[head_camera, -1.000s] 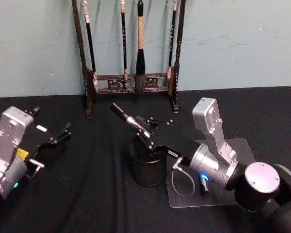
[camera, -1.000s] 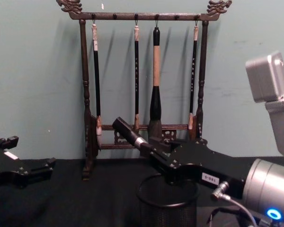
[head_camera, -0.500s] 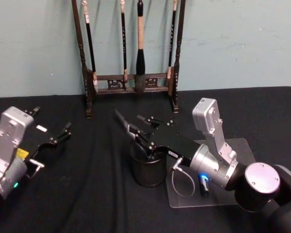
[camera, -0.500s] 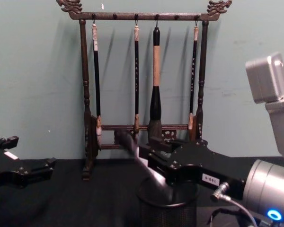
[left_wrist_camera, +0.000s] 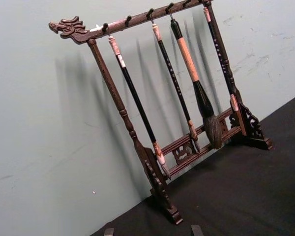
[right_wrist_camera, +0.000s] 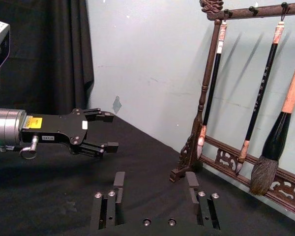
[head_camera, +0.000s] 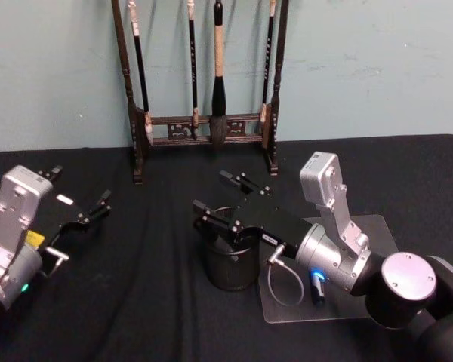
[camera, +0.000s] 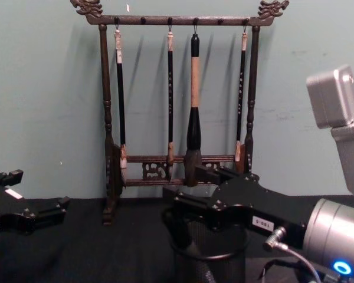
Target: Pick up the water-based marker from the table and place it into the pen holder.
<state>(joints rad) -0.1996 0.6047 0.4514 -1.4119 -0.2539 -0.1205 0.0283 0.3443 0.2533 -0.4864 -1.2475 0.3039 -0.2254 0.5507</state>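
So the table (head_camera: 136, 317) has a black cloth over it. The biggest thing on it is the wooden brush rack (camera: 177, 19), out past the right gripper against the wall, with four brushes (camera: 194, 130) hanging from it.

The right gripper (head_camera: 210, 190) reaches in low and hangs right over the pen holder (head_camera: 228, 273). Its fingers are spread wide apart with nothing between them, and one finger crosses just above the cup's rim. The holder is directly underneath it, standing upright.

The left gripper (right_wrist_camera: 112, 131) is parked well off to the left of the right one, some way above the cloth. Its fingers are spread too, and it's empty.

Behind the right gripper, under that arm's wrist, a clear plastic sheet (head_camera: 374, 226) lies flat on the cloth.

In the chest view a pale slanted streak shows through the mesh low in the cup. That looks like the marker (camera: 207, 275) sitting inside, but I honestly can't tell for sure.
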